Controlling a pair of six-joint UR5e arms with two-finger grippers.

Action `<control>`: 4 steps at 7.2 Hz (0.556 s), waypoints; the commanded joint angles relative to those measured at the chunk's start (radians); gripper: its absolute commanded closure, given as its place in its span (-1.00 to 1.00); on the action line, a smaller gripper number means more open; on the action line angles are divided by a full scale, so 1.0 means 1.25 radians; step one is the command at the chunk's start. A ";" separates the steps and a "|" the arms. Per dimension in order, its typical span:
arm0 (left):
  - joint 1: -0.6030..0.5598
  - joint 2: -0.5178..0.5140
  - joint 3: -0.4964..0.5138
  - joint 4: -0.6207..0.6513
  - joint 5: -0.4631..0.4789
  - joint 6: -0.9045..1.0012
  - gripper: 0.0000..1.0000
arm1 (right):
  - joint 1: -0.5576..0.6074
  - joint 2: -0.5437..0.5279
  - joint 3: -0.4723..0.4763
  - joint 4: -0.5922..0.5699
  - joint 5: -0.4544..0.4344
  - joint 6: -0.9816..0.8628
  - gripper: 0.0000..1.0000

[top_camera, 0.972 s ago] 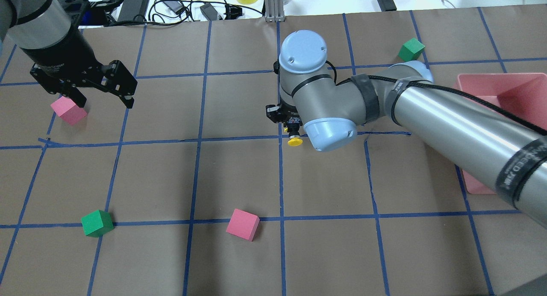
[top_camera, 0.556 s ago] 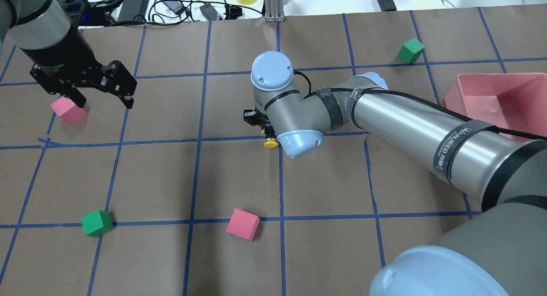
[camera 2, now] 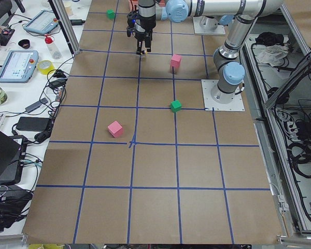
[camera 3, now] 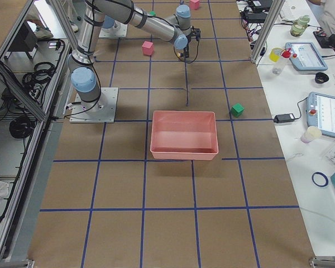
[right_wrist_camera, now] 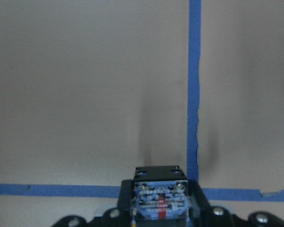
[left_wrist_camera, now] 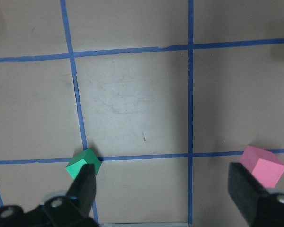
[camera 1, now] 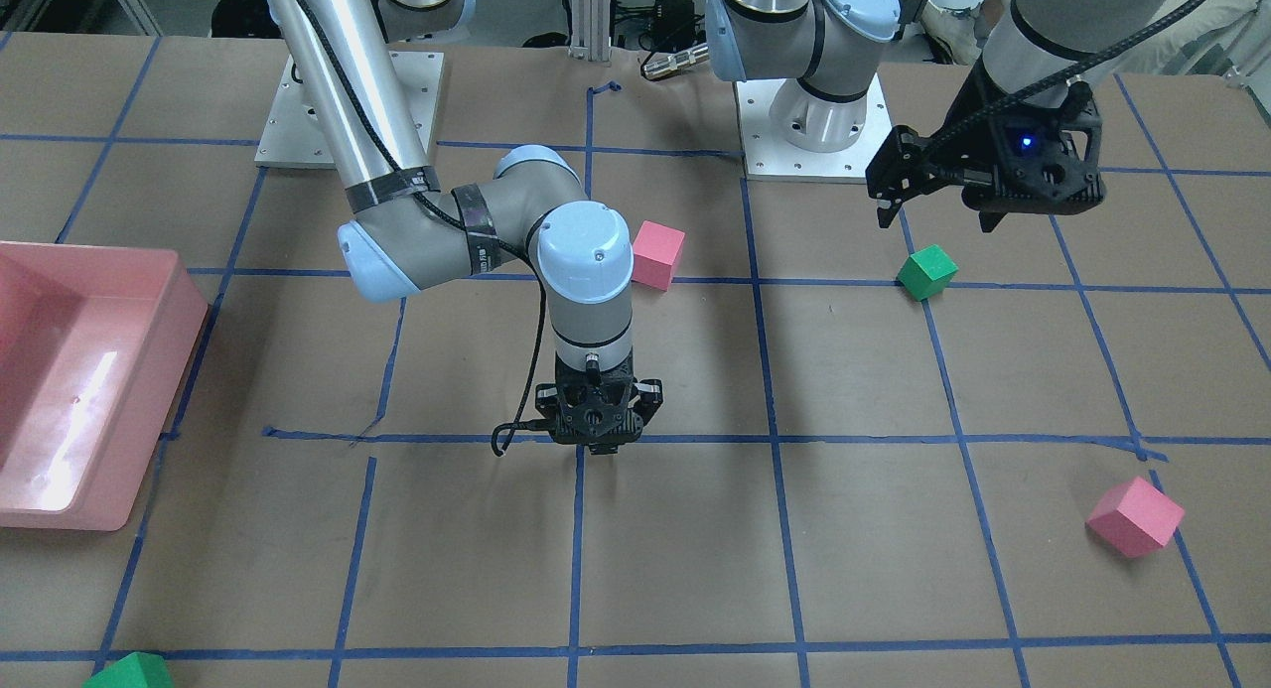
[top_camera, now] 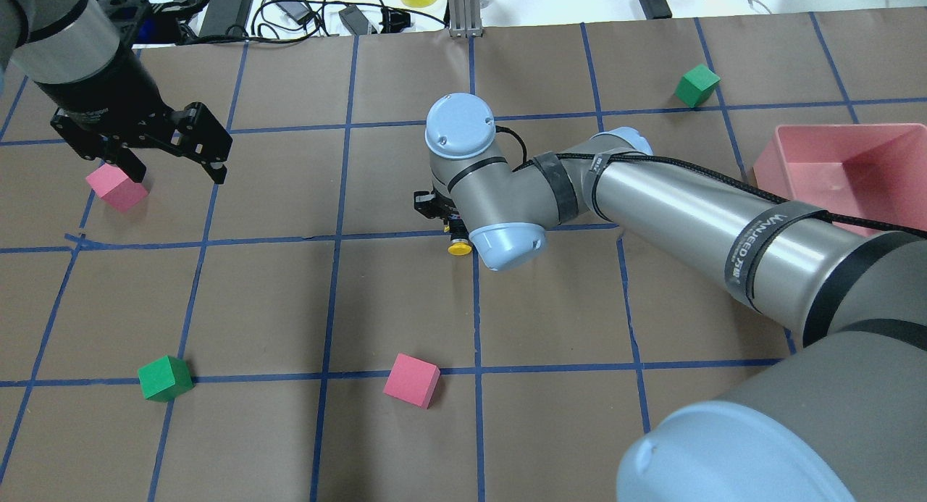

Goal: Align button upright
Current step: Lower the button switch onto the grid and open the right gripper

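- One button [top_camera: 458, 248], two pink cubes, two green cubes, one pink bin [top_camera: 797, 143] and two arms are on show.
- One pink cube [top_camera: 116, 187] lies at the far left, well forward of the left gripper [top_camera: 177, 173]. The other pink cube [top_camera: 411, 380] lies on a blue tape line on the robot's side of the table.
- One green cube [top_camera: 165, 378] sits on that same tape line, further to the left. The other green cube [top_camera: 697, 84] is at the far right, beyond the bin.
- The button's long axis is close to level. Its yellow cap points toward the robot's side of the table and its blue contact block [right_wrist_camera: 160, 201] faces up into the right wrist camera.
- The button is at a crossing of tape lines near the table's middle. I cannot tell whether the cap touches the paper.
- The right arm reaches in from the right with its last joint upright. The right gripper [camera 1: 596, 442] points straight down, clamped on the button's body.
- The left arm hangs over the far left. Its fingers [left_wrist_camera: 83, 184] are spread wide and hold nothing.
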 commanded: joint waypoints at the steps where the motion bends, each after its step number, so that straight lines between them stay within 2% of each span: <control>1: 0.000 0.000 0.000 0.000 0.000 0.014 -1.00 | 0.000 0.004 0.003 -0.001 0.000 -0.003 0.78; 3: 0.000 0.000 0.000 0.000 0.000 0.015 -1.00 | 0.000 0.004 0.003 -0.001 0.000 -0.010 0.56; 4: 0.000 0.000 0.000 0.000 0.000 0.016 -1.00 | 0.000 0.004 0.003 -0.001 0.000 -0.012 0.52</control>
